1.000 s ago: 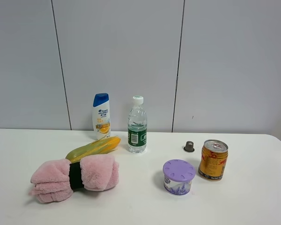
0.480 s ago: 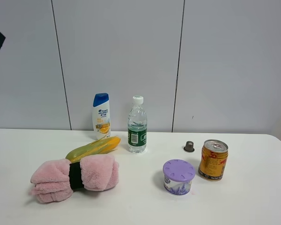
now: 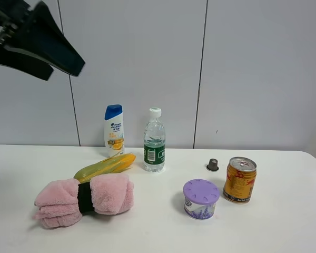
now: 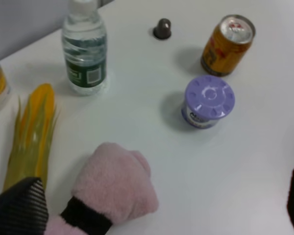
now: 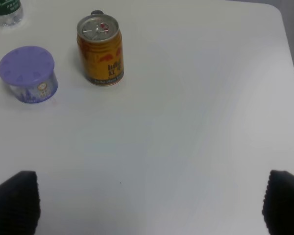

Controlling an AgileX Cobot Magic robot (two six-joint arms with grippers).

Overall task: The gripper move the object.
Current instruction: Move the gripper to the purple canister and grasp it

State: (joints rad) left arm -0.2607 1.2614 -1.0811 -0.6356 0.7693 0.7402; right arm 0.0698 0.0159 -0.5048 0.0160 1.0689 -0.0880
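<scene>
toward the right of the white surface (image 3: 284, 232), the squat lavender-lidded round tub (image 3: 201, 198) stands near a gold-red metal drink can (image 3: 239, 180), which the raised, wide-open left claw (image 3: 52, 58) could topple when descending.

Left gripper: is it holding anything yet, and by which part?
Nothing is held. The left gripper hangs high with jaws open and empty; the purple-lidded tub stands free on the table.

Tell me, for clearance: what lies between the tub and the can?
Nothing; only bare table separates tub and can, shown in the right wrist view.
</scene>
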